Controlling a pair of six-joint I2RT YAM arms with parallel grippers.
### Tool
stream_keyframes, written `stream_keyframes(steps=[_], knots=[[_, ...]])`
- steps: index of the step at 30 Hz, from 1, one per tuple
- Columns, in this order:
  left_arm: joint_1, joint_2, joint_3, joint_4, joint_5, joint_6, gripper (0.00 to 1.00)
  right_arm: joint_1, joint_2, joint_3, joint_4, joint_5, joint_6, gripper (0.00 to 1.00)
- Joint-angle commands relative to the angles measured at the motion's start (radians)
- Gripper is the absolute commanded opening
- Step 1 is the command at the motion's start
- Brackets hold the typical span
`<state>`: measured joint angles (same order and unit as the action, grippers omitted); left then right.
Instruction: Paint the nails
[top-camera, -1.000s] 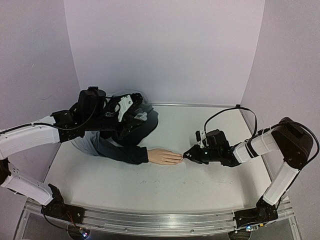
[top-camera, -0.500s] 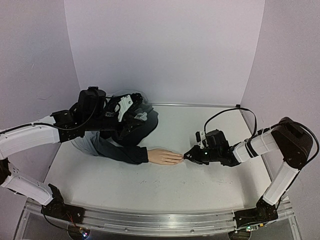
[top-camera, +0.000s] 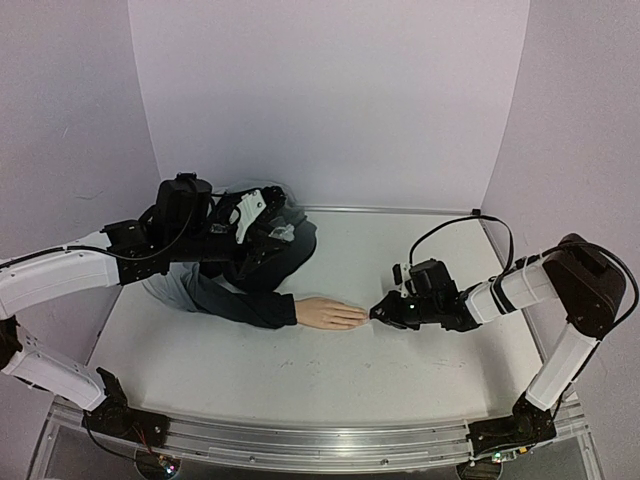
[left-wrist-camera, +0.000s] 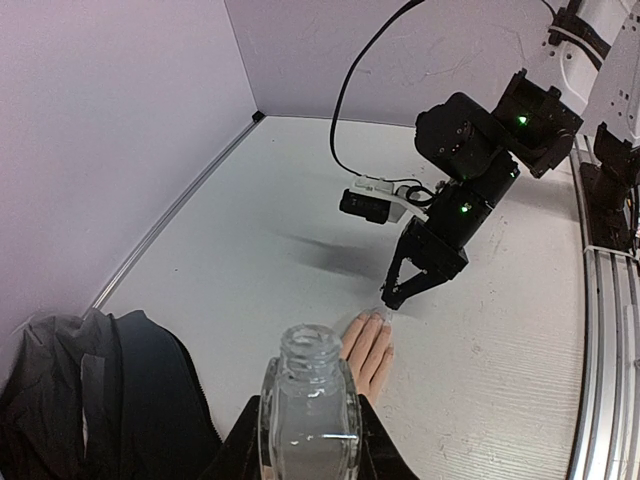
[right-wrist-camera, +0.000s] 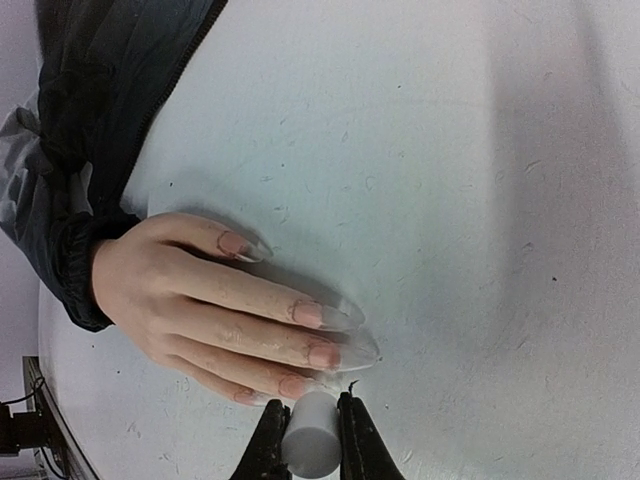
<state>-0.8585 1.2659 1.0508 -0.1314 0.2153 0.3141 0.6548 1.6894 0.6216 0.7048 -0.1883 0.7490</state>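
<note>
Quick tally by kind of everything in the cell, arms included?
Robot arms: 2, left arm and right arm
Mannequin hand: 1
Jacket: 1
Glass bottle, in the left jaws: 1
White cap, in the right jaws: 1
Total: 6

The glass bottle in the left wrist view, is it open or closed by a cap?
Open. The bottle shows a bare threaded neck with an empty mouth; no cap sits on it.
</note>
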Motion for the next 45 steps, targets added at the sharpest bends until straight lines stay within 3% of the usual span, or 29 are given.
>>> stream_keyframes(steps=[1,12,29,45], knots=[[-0.001,-0.008,0.032,0.038,0.018,-0.010,0.00,-0.004,-0.025,0.038,-0.031,0.034,0.004,0.00],[0.000,-0.011,0.034,0.036,0.019,-0.012,0.00,0.008,-0.090,0.027,-0.038,0.029,-0.018,0.00],[-0.001,-0.015,0.035,0.035,0.020,-0.010,0.00,0.034,-0.001,0.077,-0.016,0.002,-0.014,0.00],[-0.001,-0.010,0.035,0.033,0.021,-0.010,0.00,0.034,-0.026,0.034,-0.024,0.028,0.002,0.00]])
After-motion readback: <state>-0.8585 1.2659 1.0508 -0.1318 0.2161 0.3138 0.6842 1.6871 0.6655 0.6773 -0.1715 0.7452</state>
